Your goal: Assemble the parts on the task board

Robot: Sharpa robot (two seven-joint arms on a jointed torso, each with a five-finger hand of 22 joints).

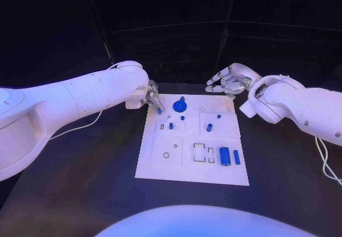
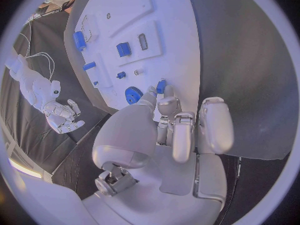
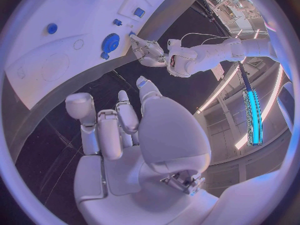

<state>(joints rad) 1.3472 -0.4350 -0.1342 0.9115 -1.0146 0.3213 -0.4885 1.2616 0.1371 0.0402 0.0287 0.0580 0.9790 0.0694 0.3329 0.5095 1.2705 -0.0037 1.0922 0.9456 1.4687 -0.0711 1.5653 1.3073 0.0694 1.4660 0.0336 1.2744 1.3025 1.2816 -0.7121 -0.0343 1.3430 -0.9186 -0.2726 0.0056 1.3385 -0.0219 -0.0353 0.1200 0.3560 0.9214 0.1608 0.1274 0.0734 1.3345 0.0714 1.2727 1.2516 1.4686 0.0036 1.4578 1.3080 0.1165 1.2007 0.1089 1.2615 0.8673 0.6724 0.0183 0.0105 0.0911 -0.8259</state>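
Your left hand (image 1: 149, 96) pinches a small blue peg (image 1: 159, 109) at the task board's (image 1: 192, 173) far left corner; your right hand (image 1: 227, 81) hovers open. The peg looks light, stiff and slippery: grip its sides.

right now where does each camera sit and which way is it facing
Head view: on the robot's head, looking down at the task board; both arms reach in, left hand at the board's far corner, right hand beyond its far edge.
Left wrist view: behind the left hand, facing the board; its fingers touch a small blue part.
Right wrist view: behind the right hand, facing the board's edge and the left hand.
All three views share the blue gear.
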